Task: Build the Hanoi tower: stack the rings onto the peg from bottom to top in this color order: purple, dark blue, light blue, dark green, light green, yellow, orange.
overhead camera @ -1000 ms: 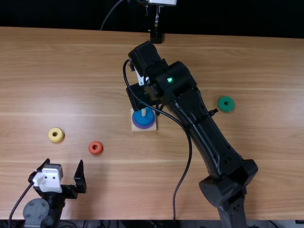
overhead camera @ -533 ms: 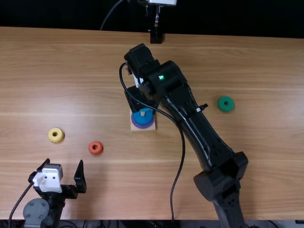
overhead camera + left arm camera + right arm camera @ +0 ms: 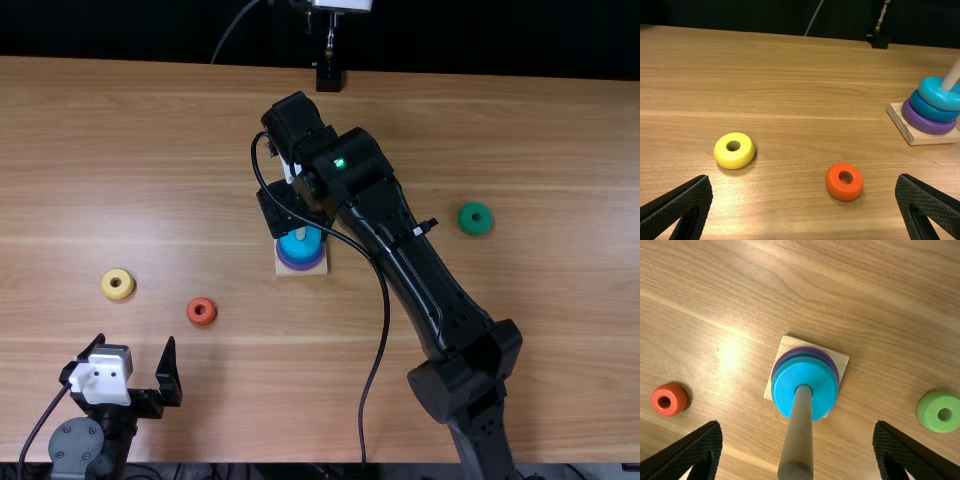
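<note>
Surface [image 3: 540, 130]: light brown wood, grain running sideways in my top view
Backdrop [image 3: 130, 30]: black, beyond the far edge
Mount [image 3: 328, 77]: black, under a metal rod
Cable [image 3: 231, 33]: thin, grey
Glare [image 3: 730, 357]: pale patch I see on the wood

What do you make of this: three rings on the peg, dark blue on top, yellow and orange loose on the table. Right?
Top one is wrong: left wrist view has the light blue ring on top, dark blue ring beneath. Rest stands.

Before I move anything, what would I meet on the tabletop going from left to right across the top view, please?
Round yellow ring, small orange ring, square pale wooden base holding stacked blue and purple rings, round dark green ring.
</note>
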